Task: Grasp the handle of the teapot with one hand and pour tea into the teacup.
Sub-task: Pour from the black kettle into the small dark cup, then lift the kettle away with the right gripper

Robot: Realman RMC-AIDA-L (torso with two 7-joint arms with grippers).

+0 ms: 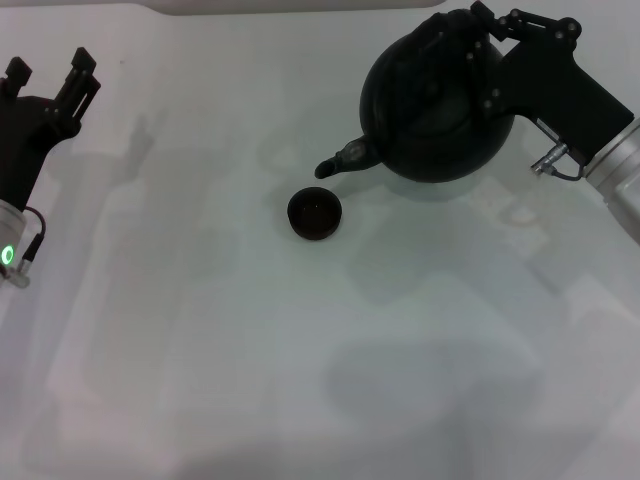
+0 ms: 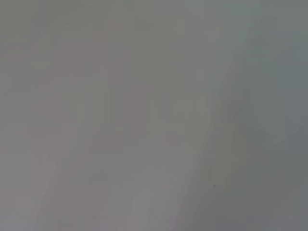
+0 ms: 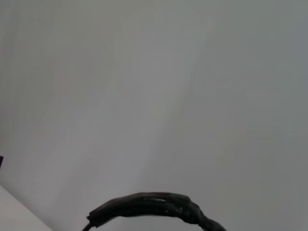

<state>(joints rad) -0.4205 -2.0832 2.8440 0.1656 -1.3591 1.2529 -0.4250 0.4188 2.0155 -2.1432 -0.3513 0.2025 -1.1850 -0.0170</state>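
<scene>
1. Currently the teapot [image 1: 437, 110] hangs over the far right part of the white tabletop [image 1: 300, 360], tilted, its spout [image 1: 345, 160] dipping toward the teacup [image 1: 315, 214]. The cup stands on the tabletop just beside and below the spout tip, not touching it.
2. At the top of the pot the right tool [image 1: 478, 40] meets the handle [image 3: 154, 208]; its fingers are closed on the handle, holding the pot raised.
3. Off at the left edge the left tool [image 1: 50, 85] is idle, its fingers spread apart, pinching nothing.
4. Judging by looks, the pot is large, rigid and probably heavy, more so if filled. The arched handle is the sensible place to hold, near its crest; it could pivot or slip as the tilt grows.
5. By contrast the cup is small and light, easily knocked and likely breakable.
6. Only the head view shows pot, cup and both arms together. Right wrist view shows the handle's wrapped arc close up. Left wrist view shows a blank surface.
</scene>
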